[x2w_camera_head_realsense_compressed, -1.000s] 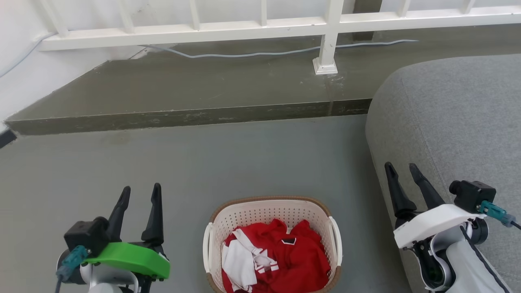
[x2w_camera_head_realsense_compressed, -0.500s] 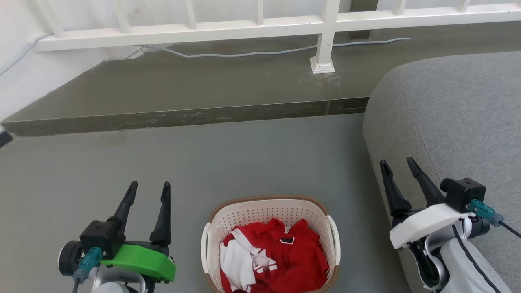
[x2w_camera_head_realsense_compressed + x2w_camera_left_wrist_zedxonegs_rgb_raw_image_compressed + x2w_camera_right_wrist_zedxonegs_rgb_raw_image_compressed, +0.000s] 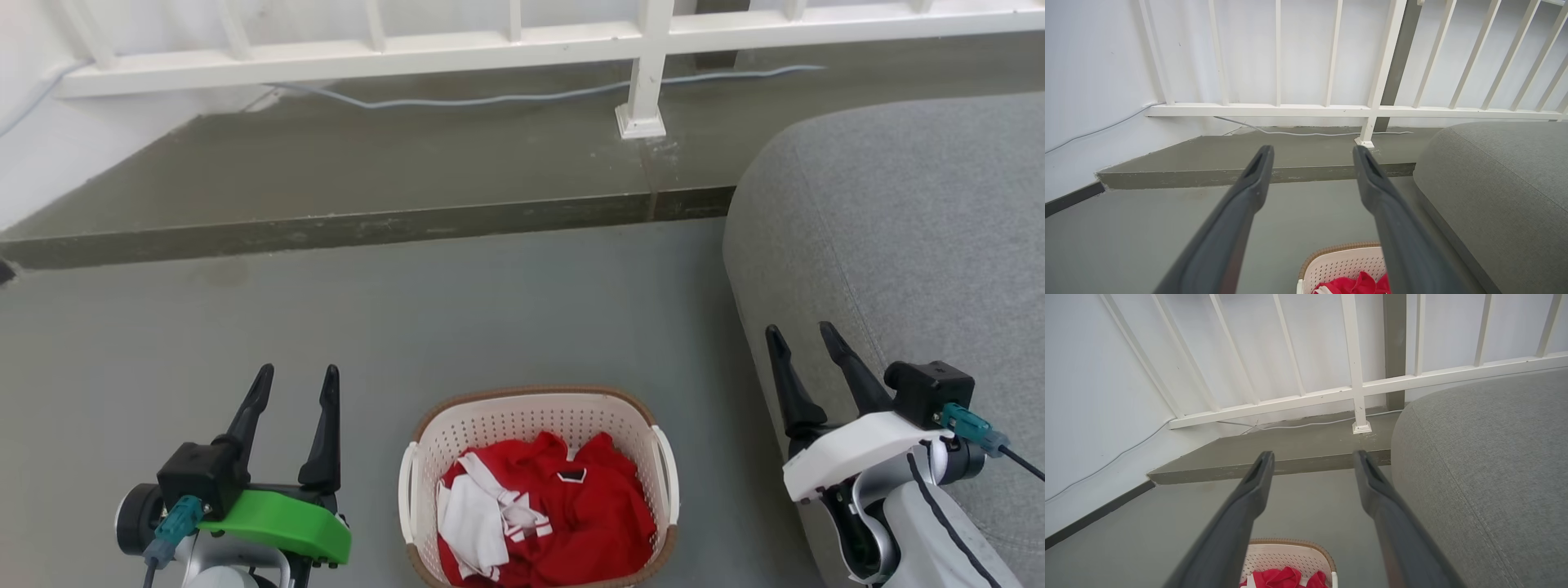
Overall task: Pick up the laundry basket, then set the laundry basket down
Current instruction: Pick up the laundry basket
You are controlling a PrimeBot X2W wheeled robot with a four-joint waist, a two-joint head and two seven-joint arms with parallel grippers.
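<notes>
One big gray sofa (image 3: 898,229) sits on the right. One white railing (image 3: 490,51) runs along the back. One laundry basket (image 3: 531,418) sits on the floor (image 3: 490,310) between the left gripper (image 3: 298,374) and the right gripper (image 3: 798,331), touching neither. Each of the two grippers has two fingers spread apart, holding nothing. One pile of red and white clothes (image 3: 571,523) lies in the basket.

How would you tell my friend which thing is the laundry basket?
Find the big grey sofa; on the grey floor just left of it sits the laundry basket. It is the cream holey tub with a brown rim, white loop handles, and red and white clothes inside.
</notes>
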